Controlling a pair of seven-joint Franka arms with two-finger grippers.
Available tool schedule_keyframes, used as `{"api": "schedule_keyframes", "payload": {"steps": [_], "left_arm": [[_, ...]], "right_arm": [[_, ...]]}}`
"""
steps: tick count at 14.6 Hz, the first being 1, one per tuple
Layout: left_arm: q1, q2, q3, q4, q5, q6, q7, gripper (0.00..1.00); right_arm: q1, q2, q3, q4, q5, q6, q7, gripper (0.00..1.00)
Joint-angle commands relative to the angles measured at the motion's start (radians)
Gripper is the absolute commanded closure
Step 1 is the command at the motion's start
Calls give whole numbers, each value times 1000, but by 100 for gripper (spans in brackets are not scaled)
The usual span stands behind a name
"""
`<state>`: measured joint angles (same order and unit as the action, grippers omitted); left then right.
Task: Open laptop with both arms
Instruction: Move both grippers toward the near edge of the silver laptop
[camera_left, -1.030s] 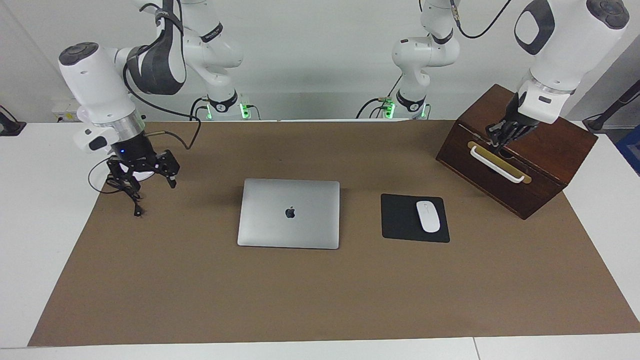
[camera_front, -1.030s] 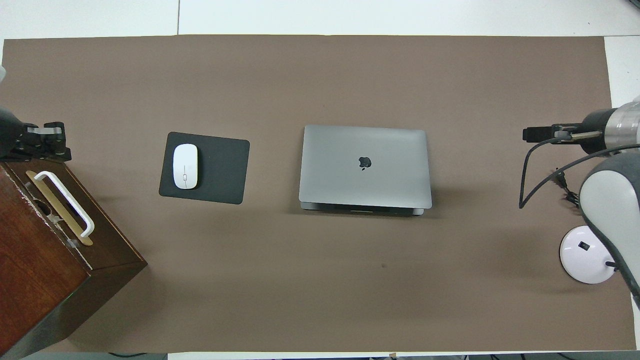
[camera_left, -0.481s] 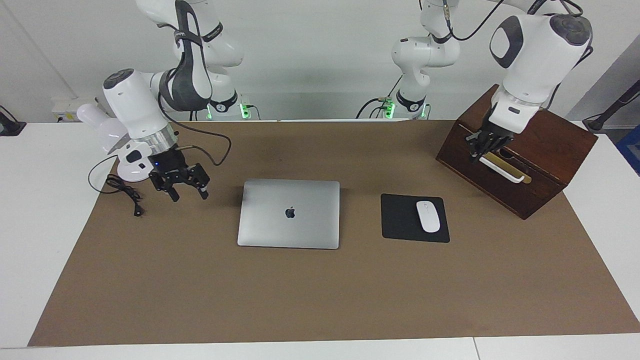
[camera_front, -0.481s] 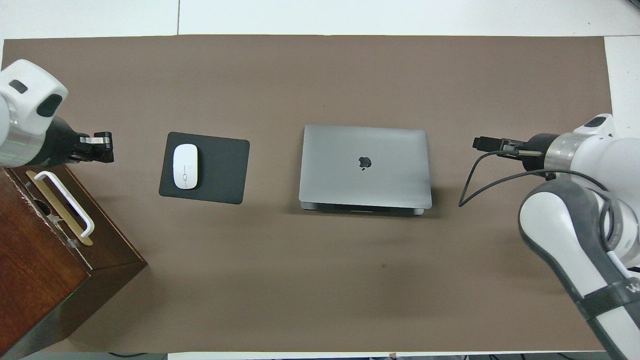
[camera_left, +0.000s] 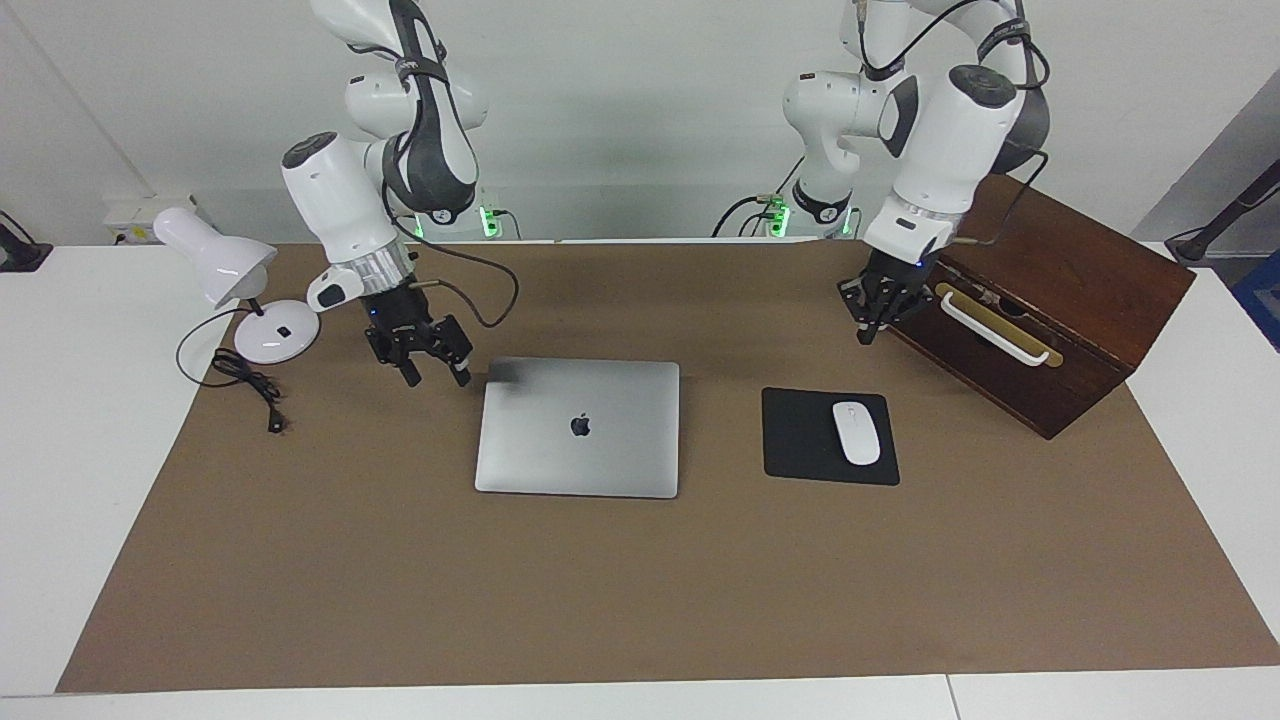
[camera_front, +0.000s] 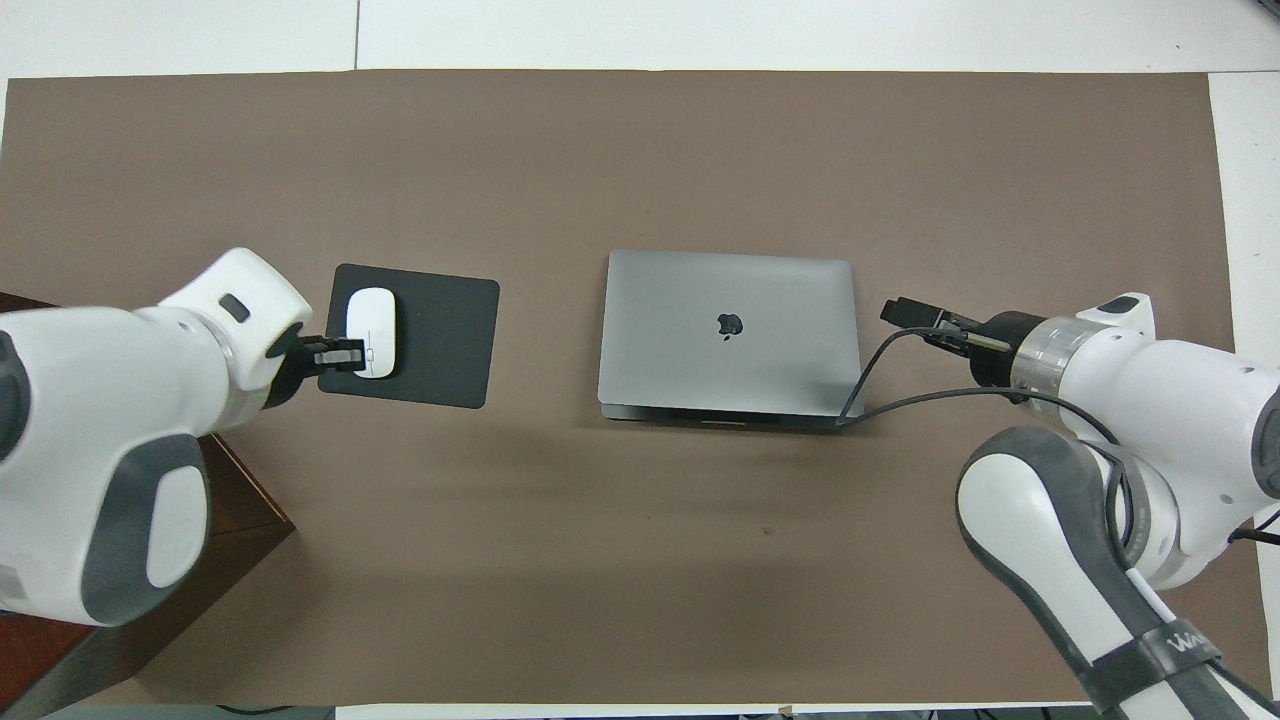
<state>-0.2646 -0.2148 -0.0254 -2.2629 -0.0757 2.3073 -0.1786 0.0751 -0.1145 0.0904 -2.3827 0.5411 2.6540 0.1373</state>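
Observation:
The silver-grey laptop (camera_left: 580, 425) lies closed in the middle of the brown mat, apple logo up; it also shows in the overhead view (camera_front: 730, 330). My right gripper (camera_left: 436, 374) is open and empty. It hangs low over the mat just off the laptop's corner at the right arm's end, and does not touch it; in the overhead view (camera_front: 900, 311) it is beside that end of the lid. My left gripper (camera_left: 868, 328) is shut and empty in the air beside the wooden box, and in the overhead view (camera_front: 335, 352) it covers the mouse pad's edge.
A black mouse pad (camera_left: 805, 440) with a white mouse (camera_left: 856, 432) lies beside the laptop toward the left arm's end. A dark wooden box (camera_left: 1060, 290) with a white handle stands at that end. A white desk lamp (camera_left: 215, 258) and its cable stand at the right arm's end.
Both arms swung in toward the middle. The right gripper went from the lamp to the laptop's corner. The left gripper moved off the box's handle toward the mouse pad.

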Motion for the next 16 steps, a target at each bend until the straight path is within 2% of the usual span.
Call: {"api": "schedule_keyframes", "payload": {"steps": [1, 3, 7, 11, 16], "left_arm": [[-63, -98, 15, -138, -13, 109, -21, 100], [-114, -115, 15, -179, -13, 173, -74, 100], [-215, -133, 15, -242, -13, 277, -163, 100], [-292, -132, 7, -256, -13, 331, -216, 100], [-356, -110, -2, -335, -13, 500, -217, 100]], "right_arm": [[58, -33, 0, -53, 69, 78, 85, 0], [129, -24, 0, -84, 74, 174, 142, 0], [225, -17, 0, -95, 74, 248, 266, 0], [287, -17, 0, -105, 74, 312, 358, 0], [319, -2, 0, -130, 74, 401, 410, 0]]}}
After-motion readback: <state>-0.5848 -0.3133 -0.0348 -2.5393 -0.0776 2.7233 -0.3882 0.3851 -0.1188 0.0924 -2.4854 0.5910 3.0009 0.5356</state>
